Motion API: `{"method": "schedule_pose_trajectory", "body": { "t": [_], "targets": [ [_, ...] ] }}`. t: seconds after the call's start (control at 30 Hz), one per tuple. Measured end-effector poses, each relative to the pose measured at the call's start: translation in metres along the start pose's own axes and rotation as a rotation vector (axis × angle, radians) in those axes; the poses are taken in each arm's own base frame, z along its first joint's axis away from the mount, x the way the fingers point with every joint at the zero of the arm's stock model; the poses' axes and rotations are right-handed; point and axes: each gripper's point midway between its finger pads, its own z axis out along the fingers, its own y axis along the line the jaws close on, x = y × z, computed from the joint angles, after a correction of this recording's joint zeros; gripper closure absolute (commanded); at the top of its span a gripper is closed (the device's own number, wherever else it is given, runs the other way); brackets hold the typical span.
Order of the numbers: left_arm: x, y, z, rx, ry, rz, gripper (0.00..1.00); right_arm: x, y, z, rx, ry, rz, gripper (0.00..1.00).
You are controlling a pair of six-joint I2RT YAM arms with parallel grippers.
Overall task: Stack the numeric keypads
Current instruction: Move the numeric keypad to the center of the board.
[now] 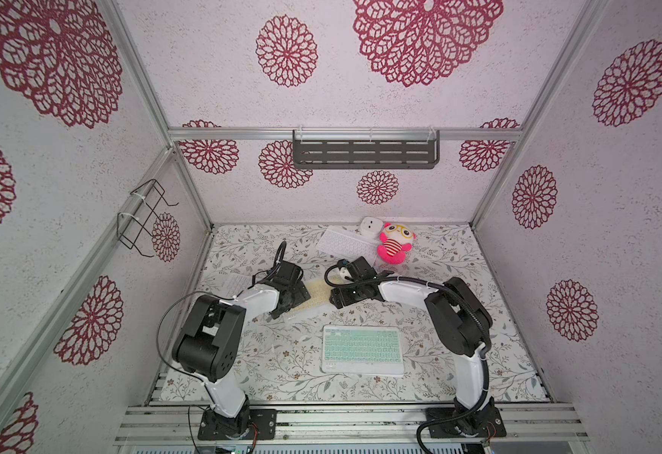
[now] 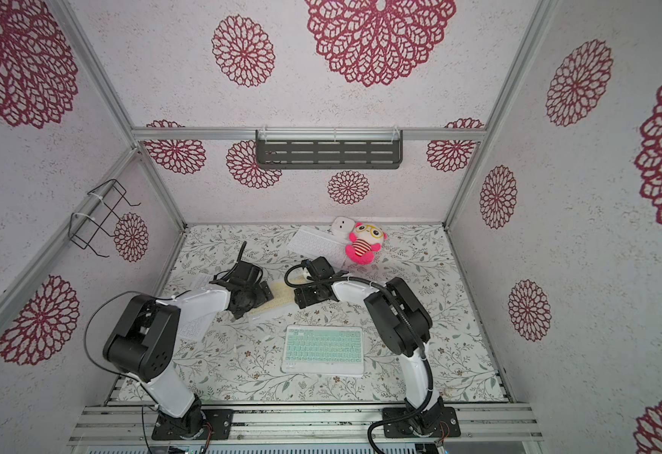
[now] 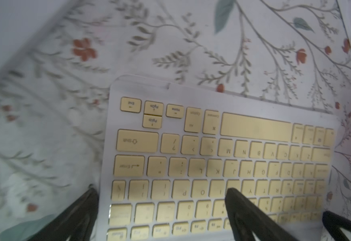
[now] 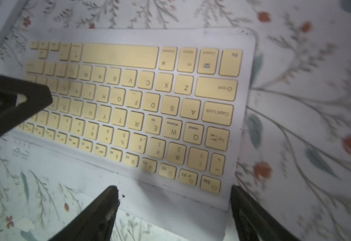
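Mint-keyed keypad (image 1: pixel 363 350) lies alone up front; pale-yellow keypad (image 1: pixel 319 293) sits mid-table behind it. Left gripper (image 3: pixel 161 188) and right gripper (image 4: pixel 173 187) gape over its ends, holding it between them; uneven closing could skew it; white keypad (image 1: pixel 347 243) waits farthest back.

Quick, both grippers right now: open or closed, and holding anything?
Left gripper: open, holding, together with the right, one end of the thin white-framed keypad with pale-yellow keys.
Right gripper: open, holding that keypad's other end.
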Motion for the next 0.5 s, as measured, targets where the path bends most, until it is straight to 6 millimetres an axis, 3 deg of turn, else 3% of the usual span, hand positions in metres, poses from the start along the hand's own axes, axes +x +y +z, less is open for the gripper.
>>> {"method": "schedule_pose_trajectory", "body": {
  "t": [0.17, 0.3, 0.4, 0.5],
  "targets": [
    [0.004, -0.053, 0.012, 0.092, -0.001, 0.07, 0.02, 0.032, -0.035, -0.026, 0.113, 0.008, 0.095, 0.13],
    [0.012, -0.087, 0.016, 0.176, 0.006, 0.098, 0.02, 0.044, -0.06, -0.039, 0.166, -0.007, 0.182, 0.13],
    [0.018, -0.099, 0.014, 0.214, 0.025, 0.111, 0.02, 0.047, -0.074, -0.046, 0.188, -0.027, 0.233, 0.12],
    [0.026, -0.099, 0.011, 0.206, 0.043, 0.125, 0.02, 0.048, -0.082, -0.049, 0.197, -0.043, 0.275, 0.12]
  ]
}}
